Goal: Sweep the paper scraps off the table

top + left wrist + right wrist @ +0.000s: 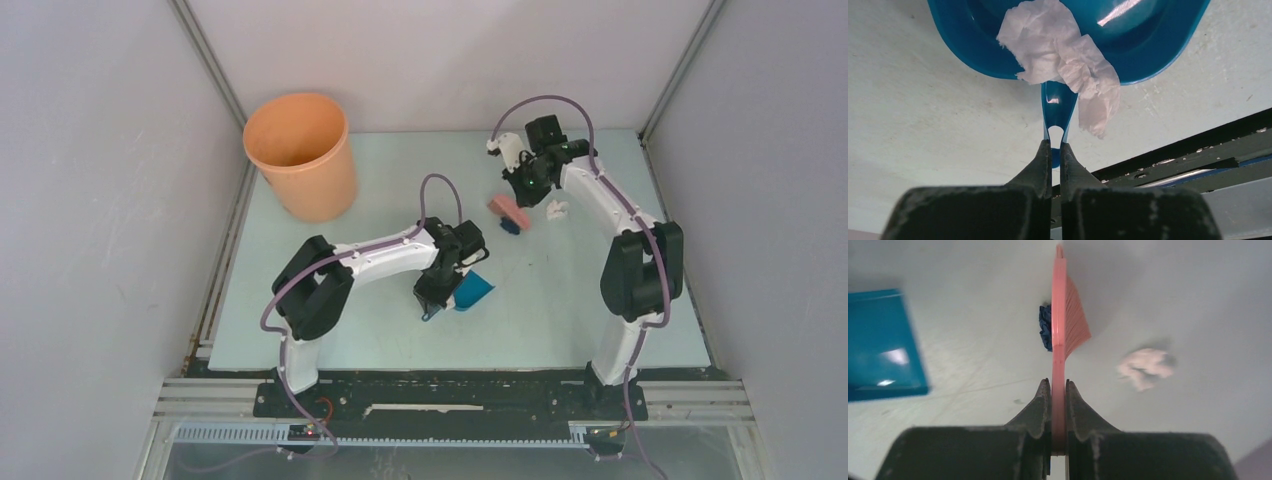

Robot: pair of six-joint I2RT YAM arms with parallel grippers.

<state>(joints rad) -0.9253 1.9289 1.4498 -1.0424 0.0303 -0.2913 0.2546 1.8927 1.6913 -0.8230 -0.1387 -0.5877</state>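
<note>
The table is seen as a flat pale mint-green surface with a matte top. A dark blue crumpled scrap is found right of its middle, closer to the far edge. A pale pinkish-white crumpled scrap is laid near it, toward the right edge, not touching it. A larger white crumpled piece is draped over the rim of a blue dustpan.
</note>
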